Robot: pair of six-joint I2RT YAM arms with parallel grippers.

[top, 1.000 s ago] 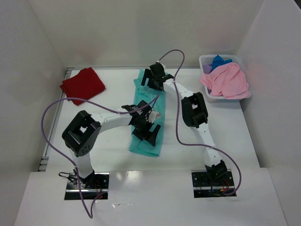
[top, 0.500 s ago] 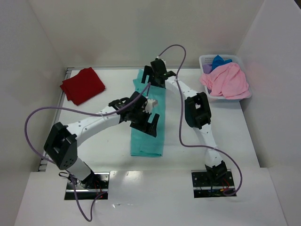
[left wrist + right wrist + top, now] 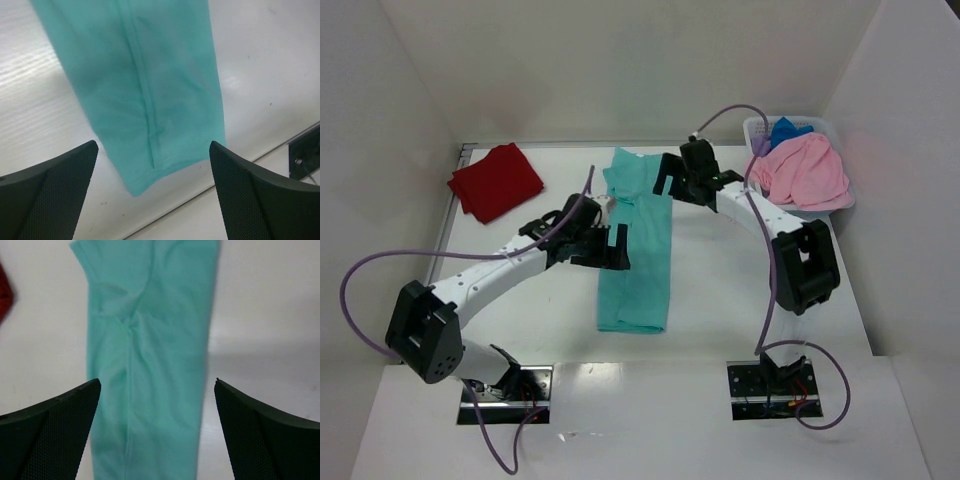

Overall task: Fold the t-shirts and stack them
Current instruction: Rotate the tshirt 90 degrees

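The dark red t-shirt [image 3: 496,181] lies folded well left of the teal t-shirt [image 3: 642,262], which is laid out as a long narrow strip on the table [image 3: 550,300]. The left gripper [image 3: 617,248] hovers at the strip's left edge, jaws spread wide and empty. The right gripper [image 3: 670,178] hangs over its far right corner, jaws likewise spread. Right of the teal t-shirt, a white basket [image 3: 758,124] holds pink [image 3: 805,170], blue [image 3: 786,130] and purple [image 3: 760,146] t-shirts.

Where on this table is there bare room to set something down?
Widest: between the teal shirt and the right arm. Smaller: between the red shirt and teal shirt's far end. Crowded: the basket corner, and under the left arm.
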